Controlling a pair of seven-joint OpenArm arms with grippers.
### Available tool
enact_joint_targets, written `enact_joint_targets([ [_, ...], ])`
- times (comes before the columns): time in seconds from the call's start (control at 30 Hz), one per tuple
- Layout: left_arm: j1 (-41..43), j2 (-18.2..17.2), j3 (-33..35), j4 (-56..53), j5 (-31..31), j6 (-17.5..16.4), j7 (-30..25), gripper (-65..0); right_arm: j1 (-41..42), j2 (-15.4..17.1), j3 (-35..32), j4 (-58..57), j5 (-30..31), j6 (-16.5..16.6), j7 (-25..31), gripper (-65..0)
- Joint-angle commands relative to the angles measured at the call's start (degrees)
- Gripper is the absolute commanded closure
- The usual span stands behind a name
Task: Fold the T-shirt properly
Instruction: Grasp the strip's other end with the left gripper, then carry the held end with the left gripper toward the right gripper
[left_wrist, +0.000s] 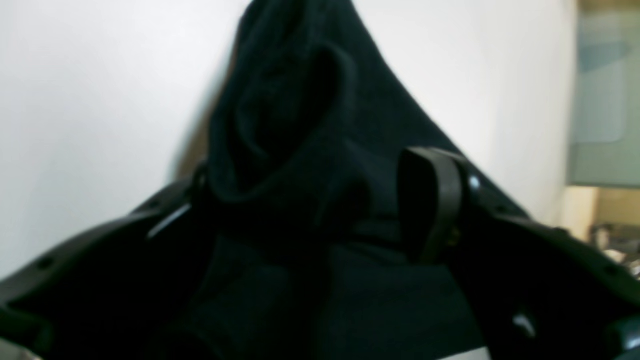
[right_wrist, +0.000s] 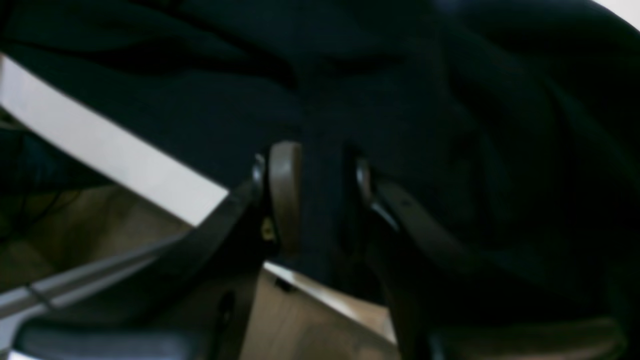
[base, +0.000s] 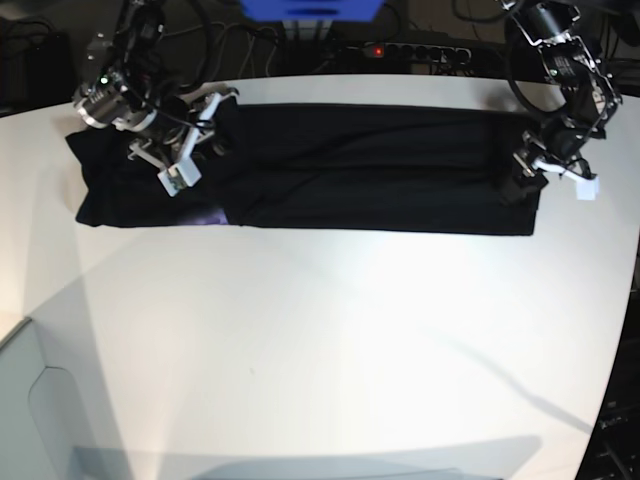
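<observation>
While the T-shirt lies in a long black band across the far part of the white desk, most of the desk is bare. All the near half is open room. The shirt's far edge runs close to the desk's far edge. Its left end sits close to the desk's left edge. Its right end stops a little short of the right edge. A small bit of purple peeks out low on the shirt's left part.

No writing can be read anywhere on the shirt or the desk.

At the right end of the shirt is the left gripper. Its jaws stand wide apart, with a bunched fold of black cloth between them. One dark pad shows beside the cloth, but the blur hides whether the jaws press on it.

At the left end of the shirt is the right gripper. Its jaws are a little apart above the black cloth and pinch nothing. A brown pad shows on one of the jaws. In the right wrist view the desk's white edge runs right under the cloth, with the floor below it.
</observation>
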Motion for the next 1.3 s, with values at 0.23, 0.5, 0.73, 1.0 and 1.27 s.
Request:
enact_joint_targets([
  [0.23, 0.65, 0.01, 0.45, -3.13, 5.54, 1.71, 3.49, -44.8, 0.14, -0.14, 0.04, 0.87, 0.85, 1.04, 0.93, -15.0],
  [0.5, -0.14, 0.1, 0.36, -3.48, 5.54, 1.71, 3.49, -18.6, 0.14, -0.14, 0.13, 0.87, 0.85, 1.04, 0.93, -15.0],
  [0.73, -1.64, 0.63, 0.36, -3.66, 5.54, 1.71, 3.49, -0.1, 0.14, -0.14, 0.13, 0.87, 0.85, 1.04, 0.93, -15.0],
  [1.0, -0.94, 3.8, 0.45, 5.13, 0.88, 1.53, 3.93, -0.3, 0.23, -0.14, 0.13, 0.87, 0.94, 1.04, 0.93, -15.0],
  [1.27, 1.79, 6.96, 0.62, 18.15, -1.5, 1.53, 5.25, -0.3, 0.84, 0.03, 0.22, 0.87, 0.94, 1.04, 0.93, -15.0],
])
